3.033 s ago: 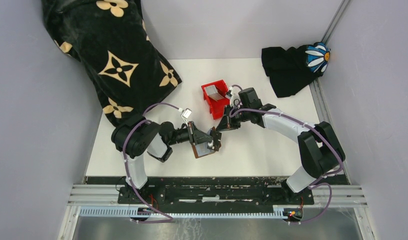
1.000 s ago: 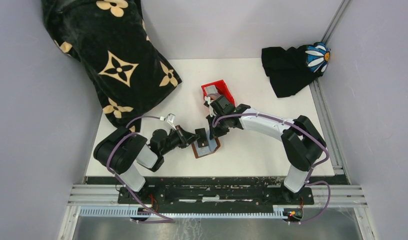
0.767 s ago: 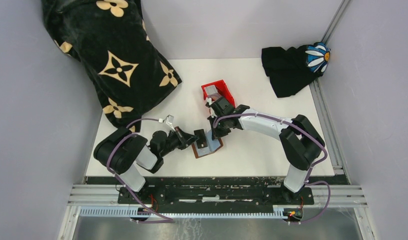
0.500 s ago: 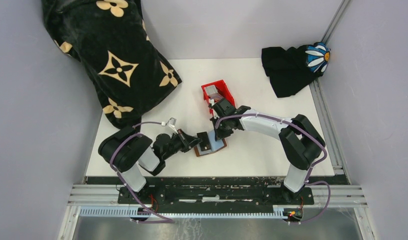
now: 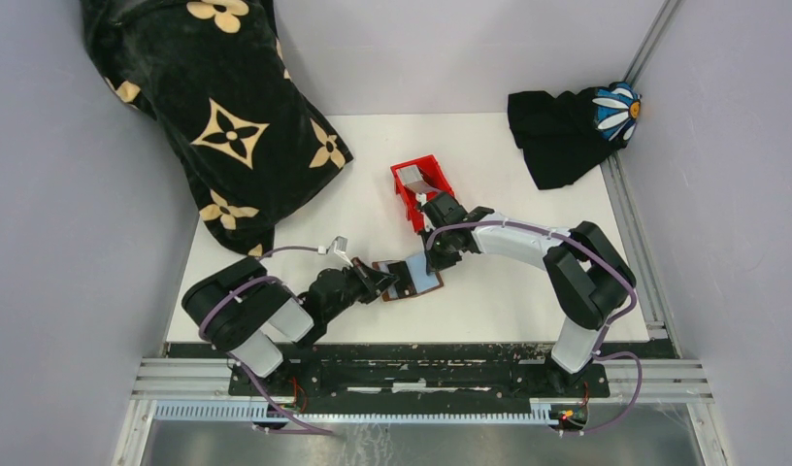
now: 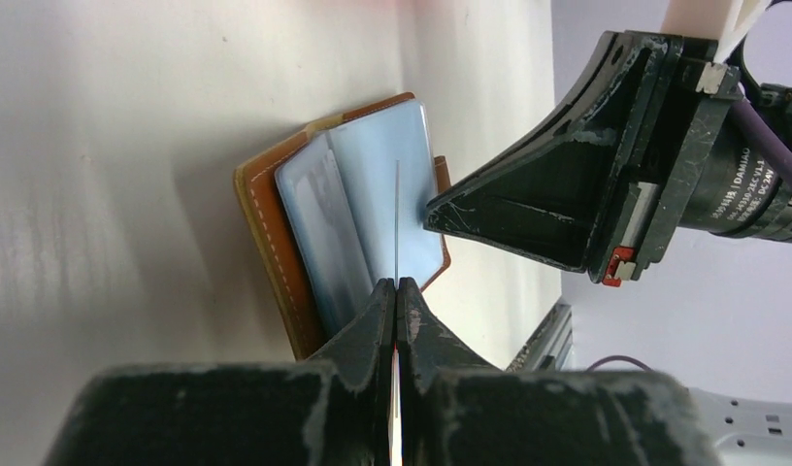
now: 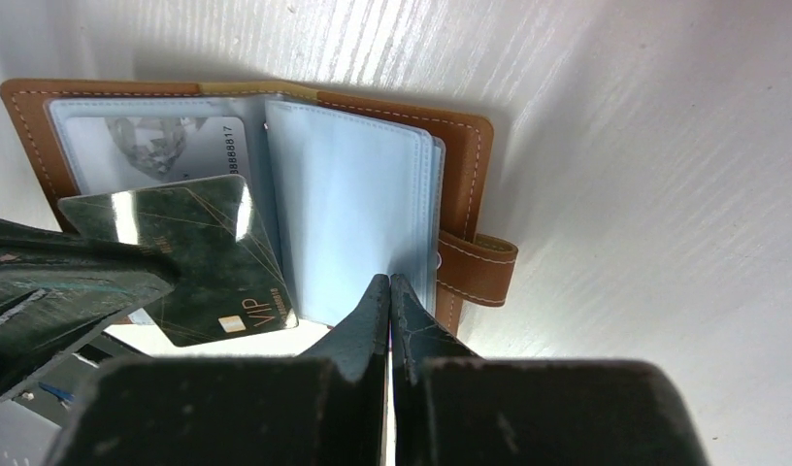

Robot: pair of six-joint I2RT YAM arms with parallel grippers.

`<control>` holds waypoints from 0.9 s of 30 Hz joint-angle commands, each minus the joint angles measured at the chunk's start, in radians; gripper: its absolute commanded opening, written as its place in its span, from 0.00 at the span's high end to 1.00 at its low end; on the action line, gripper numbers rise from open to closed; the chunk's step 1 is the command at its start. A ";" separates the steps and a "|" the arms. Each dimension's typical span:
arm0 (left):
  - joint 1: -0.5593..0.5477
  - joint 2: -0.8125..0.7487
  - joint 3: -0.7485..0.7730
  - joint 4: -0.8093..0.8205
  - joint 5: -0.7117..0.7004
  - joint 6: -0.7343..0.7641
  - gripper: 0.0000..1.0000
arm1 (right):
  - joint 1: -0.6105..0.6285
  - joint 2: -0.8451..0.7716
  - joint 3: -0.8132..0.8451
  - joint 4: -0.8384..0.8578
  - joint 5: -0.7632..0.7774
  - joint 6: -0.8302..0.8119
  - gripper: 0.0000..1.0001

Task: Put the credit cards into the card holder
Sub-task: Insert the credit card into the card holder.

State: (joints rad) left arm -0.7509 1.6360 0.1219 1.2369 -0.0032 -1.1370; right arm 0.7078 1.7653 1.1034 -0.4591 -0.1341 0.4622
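The card holder (image 7: 470, 184) lies open on the white table, brown leather with light blue sleeves and a snap tab; it also shows as card holder (image 5: 412, 280) and card holder (image 6: 276, 223). One sleeve holds a silvery credit card (image 7: 149, 146). My left gripper (image 6: 397, 283) is shut on a dark green VIP credit card (image 7: 193, 257), seen edge-on as credit card (image 6: 397, 214) over the sleeves. My right gripper (image 7: 389, 280) is shut, its tips on the right-hand sleeve's near edge. From above, left gripper (image 5: 382, 282) and right gripper (image 5: 433, 259) flank the holder.
A red bin (image 5: 404, 199) with a grey card inside stands just behind the right gripper. A black flower-patterned cloth (image 5: 227, 126) covers the back left. A black cloth with a daisy (image 5: 567, 126) lies at the back right. A metal rail runs along the table's near edge.
The card holder has turned and slid a little to the right, with more of its blue sleeves spread open. My left gripper has dropped lower toward the near edge with the card. The right gripper moved lower.
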 commanded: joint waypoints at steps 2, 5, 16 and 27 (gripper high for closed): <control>-0.031 -0.132 0.048 -0.252 -0.161 0.001 0.97 | -0.012 -0.045 -0.013 0.044 -0.017 -0.003 0.99; -0.043 -0.209 0.069 -0.389 -0.229 0.030 0.97 | -0.012 -0.042 -0.014 0.048 -0.021 -0.002 0.99; -0.049 -0.192 0.107 -0.454 -0.228 0.037 0.97 | -0.014 -0.035 -0.019 0.062 -0.035 0.005 0.99; -0.052 -0.186 0.104 -0.452 -0.216 -0.010 0.97 | -0.021 -0.030 -0.035 0.069 -0.036 0.003 0.99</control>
State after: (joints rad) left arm -0.7944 1.4445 0.2096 0.7864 -0.2077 -1.1366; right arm 0.6971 1.7645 1.0801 -0.4175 -0.1612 0.4660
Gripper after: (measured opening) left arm 0.043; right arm 0.014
